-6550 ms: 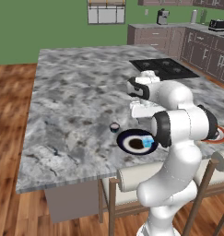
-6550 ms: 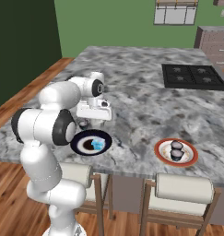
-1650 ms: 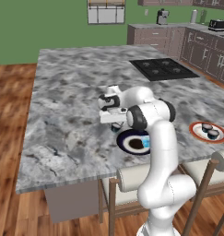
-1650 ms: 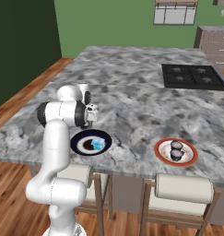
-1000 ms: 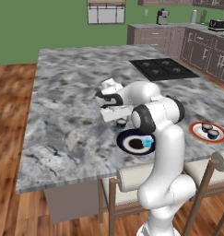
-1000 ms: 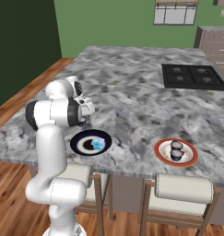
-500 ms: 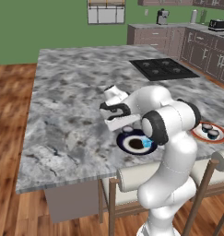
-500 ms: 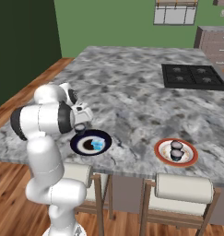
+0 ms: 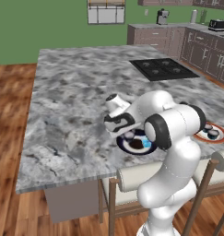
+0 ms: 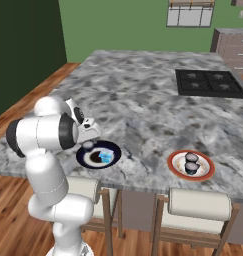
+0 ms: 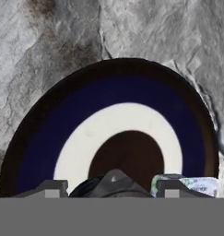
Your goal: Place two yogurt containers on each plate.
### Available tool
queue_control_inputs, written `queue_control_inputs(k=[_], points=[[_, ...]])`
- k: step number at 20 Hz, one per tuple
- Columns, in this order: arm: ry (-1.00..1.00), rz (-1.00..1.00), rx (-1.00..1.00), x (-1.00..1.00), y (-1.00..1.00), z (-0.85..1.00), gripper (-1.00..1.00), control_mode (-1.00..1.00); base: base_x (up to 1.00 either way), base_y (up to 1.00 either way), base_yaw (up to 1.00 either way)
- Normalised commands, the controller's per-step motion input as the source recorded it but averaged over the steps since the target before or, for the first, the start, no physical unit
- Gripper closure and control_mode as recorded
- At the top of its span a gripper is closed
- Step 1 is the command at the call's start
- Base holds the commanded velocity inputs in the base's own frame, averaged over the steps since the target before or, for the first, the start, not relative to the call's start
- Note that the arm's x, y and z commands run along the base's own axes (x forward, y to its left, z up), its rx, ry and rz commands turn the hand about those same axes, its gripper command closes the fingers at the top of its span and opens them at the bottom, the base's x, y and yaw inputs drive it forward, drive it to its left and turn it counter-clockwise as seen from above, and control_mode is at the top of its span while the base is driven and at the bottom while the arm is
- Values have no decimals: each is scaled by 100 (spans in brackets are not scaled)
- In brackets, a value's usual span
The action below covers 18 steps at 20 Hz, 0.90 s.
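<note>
My gripper (image 9: 127,132) (image 10: 88,142) hangs over the left edge of the dark navy plate (image 9: 137,148) (image 10: 97,161) (image 11: 132,92), shut on a round dark yogurt container (image 9: 130,135) (image 10: 87,146). In the hand view the cup (image 11: 112,180) sits between my two fingertips, just above the plate's dark centre. A light-blue squarish tub (image 9: 147,144) (image 10: 106,157) (image 11: 189,182) rests on the same plate beside it. The orange-rimmed white plate (image 9: 219,138) (image 10: 205,172) lies further right and carries two dark cups (image 10: 192,158) (image 10: 191,168).
Both plates sit near the front edge of the grey stone island (image 9: 76,92) (image 10: 143,95). A black cooktop (image 9: 162,68) (image 10: 213,82) is set in at the far right. Two stools (image 10: 198,205) stand below the front edge.
The hand has carried the dark cup from the counter left of the navy plate toward the plate, and it now hangs low over the plate's left edge. The arm has folded closer in.
</note>
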Motion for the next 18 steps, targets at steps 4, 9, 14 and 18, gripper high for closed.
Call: queue_control_inputs(k=[4,9,14,18], points=[[0,5,0,3,0,-34,100,-100,0,0,0],[0,2,0,0,0,-18,100,-100,0,0,0],[0,1,0,-3,-2,-12,100,-100,0,0,0],[0,0,0,-3,0,0,-100,-100,0,0,0]])
